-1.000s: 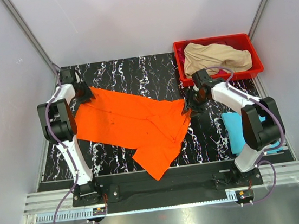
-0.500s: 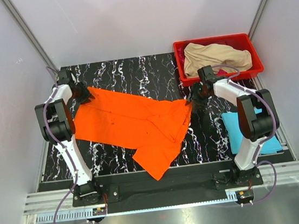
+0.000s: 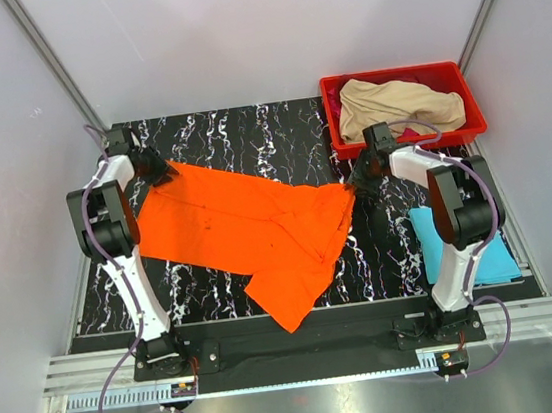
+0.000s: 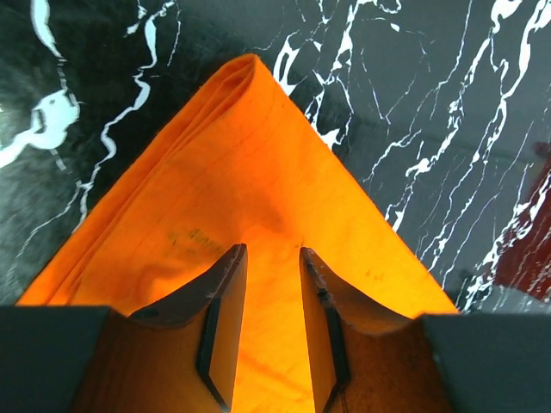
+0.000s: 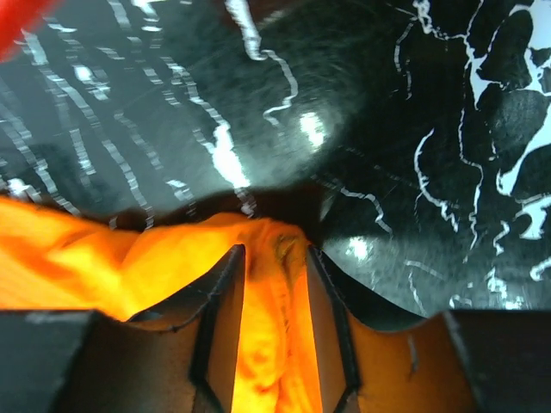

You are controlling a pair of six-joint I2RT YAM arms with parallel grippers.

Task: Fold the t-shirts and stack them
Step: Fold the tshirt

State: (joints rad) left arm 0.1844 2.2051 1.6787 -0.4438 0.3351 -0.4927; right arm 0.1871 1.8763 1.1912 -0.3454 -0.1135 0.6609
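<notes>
arms (image 3: 133, 285): white links, black joints | cables (image 3: 101, 409): purple | gripper fingers (image 4: 215, 344): black

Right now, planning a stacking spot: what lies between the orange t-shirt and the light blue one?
Top view: only bare marbled tabletop separates the orange t-shirt from the light blue t-shirt.

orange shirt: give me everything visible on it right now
The orange t-shirt is bright, soft cloth, unfolded, spread diagonally across the black marbled table, lightly wrinkled, one part trailing toward the near edge. The left gripper is open over its far-left corner; the right gripper pinches its bunched right corner.
</notes>
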